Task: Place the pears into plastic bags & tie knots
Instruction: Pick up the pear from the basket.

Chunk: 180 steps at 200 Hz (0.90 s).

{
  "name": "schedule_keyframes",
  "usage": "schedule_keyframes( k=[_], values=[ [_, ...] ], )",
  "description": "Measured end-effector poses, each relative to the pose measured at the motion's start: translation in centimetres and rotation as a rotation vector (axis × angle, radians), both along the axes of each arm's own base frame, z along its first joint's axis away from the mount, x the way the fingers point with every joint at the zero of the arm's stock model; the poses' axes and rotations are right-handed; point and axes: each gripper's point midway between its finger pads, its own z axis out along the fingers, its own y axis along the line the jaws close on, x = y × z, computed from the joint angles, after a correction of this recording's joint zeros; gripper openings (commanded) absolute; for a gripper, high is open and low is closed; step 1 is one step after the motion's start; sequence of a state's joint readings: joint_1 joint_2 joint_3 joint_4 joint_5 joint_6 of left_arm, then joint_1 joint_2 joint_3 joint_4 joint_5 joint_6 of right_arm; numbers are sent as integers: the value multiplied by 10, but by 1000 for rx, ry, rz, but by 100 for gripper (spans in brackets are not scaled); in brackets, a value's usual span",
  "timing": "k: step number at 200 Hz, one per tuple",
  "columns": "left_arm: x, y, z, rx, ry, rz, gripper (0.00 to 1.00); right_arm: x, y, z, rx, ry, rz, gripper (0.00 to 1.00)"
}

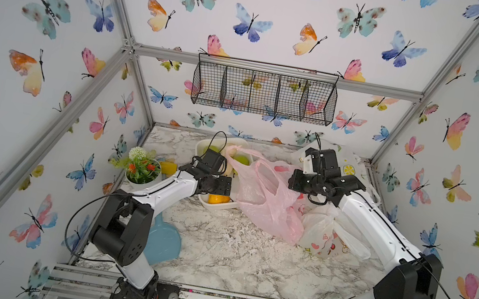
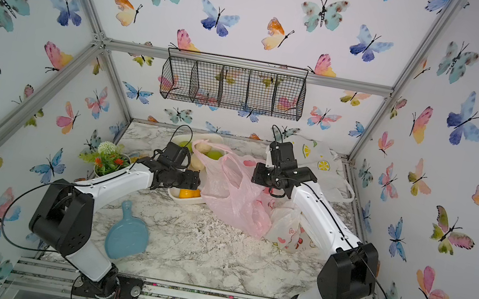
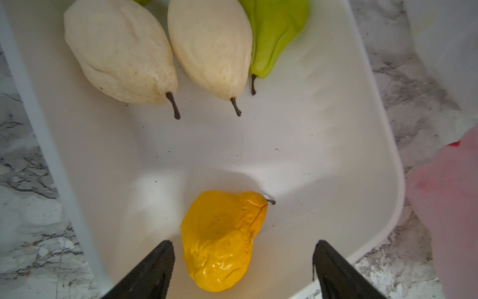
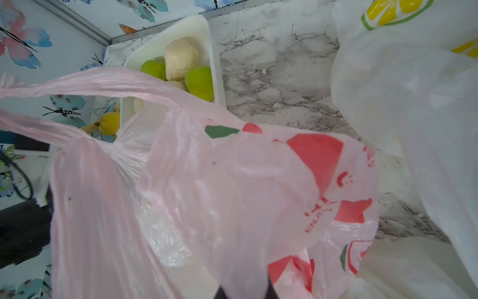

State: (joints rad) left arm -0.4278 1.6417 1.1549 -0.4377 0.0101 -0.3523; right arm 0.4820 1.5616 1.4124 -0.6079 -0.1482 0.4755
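While right claw (image 4: 244, 292) pinches pink bag (image 4: 207, 181) beside tray (image 3: 336, 145), left claw (image 3: 243, 243) gapes wide over orange pear (image 3: 222, 240): likely light, soft, glossy; grip across belly.

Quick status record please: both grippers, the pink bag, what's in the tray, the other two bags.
left gripper: jaws open, either side of the orange pear
right gripper: shut on the pink bag
tray: orange pear, two cream pears, green pear; more pears at the far end
pink bag contents: cannot tell
bunny bag: beside the pink bag, under the right arm
lemon bag: back right corner
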Motion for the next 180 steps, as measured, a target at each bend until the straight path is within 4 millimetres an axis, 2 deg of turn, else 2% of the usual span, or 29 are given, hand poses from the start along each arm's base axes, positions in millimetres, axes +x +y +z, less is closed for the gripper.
schedule_keyframes(
  k=[21,43,86,113,129,140,180],
  values=[
    [-5,1,-24,59,63,-7,86,1,-3,-2,6,4,1,3],
    [-14,0,-38,79,104,-21,82,2,-9,-6,10,8,-10,3],
    [-8,-5,-50,84,112,-29,54,3,-9,-8,21,11,-8,3],
    [-5,-4,-43,80,101,-29,50,4,-8,-7,25,5,-6,3],
    [-6,-1,-28,70,80,-23,49,3,-8,-9,26,8,-5,3],
    [-7,0,-9,53,43,-19,49,2,-9,-12,24,14,-4,3],
    [-11,4,99,-63,-182,-12,49,1,-10,-18,20,22,-1,3]
  ],
)
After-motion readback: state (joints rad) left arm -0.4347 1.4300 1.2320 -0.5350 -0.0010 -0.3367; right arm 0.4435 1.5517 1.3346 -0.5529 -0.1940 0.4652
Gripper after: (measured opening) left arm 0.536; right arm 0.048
